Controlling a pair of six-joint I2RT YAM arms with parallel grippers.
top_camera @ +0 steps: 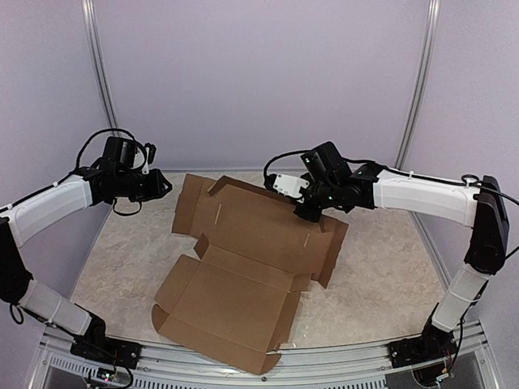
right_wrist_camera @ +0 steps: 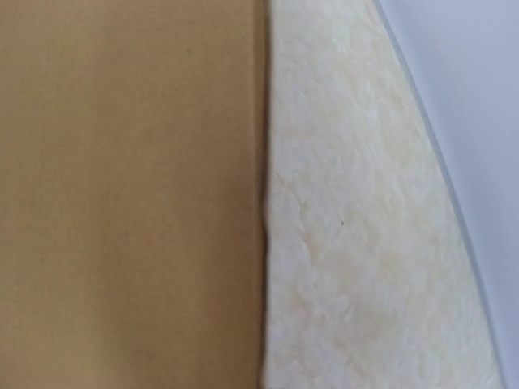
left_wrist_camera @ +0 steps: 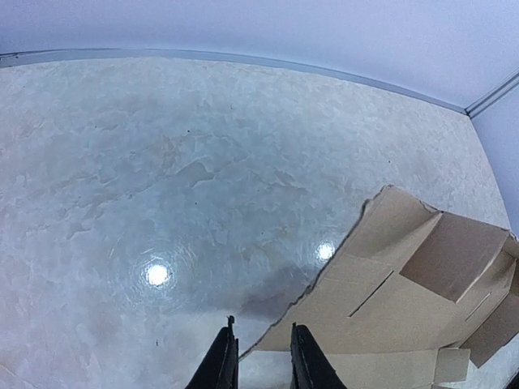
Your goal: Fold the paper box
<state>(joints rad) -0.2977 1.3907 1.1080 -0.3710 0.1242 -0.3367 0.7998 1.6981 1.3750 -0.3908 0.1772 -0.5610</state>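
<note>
Fingers (left_wrist_camera: 220, 369), left gripper (left_wrist_camera: 261, 366): two black tips set a little apart with nothing between them. They hover over the far-left part of the table (top_camera: 381, 275), just off the edge of the paper box (top_camera: 243, 267).

Fingers, right gripper (top_camera: 306, 212): out of its own camera's sight and pressed together, well above the table's far middle at a raised flap. Whether they touch the flap cannot be told.

Item: paper box, one brown die-cut sheet, opened out across the table's middle. Its near corner reaches the table's near edge, and several side flaps are partly raised.

Handling, judged: light and thin, stiff across panels, willing at creases. Likely to slide on the glossy table when pushed. Tabs could crumple under a hard pinch.

Hold, advised: pinch a flap at its free edge, close to a crease, while the other arm pins the main panel.
</note>
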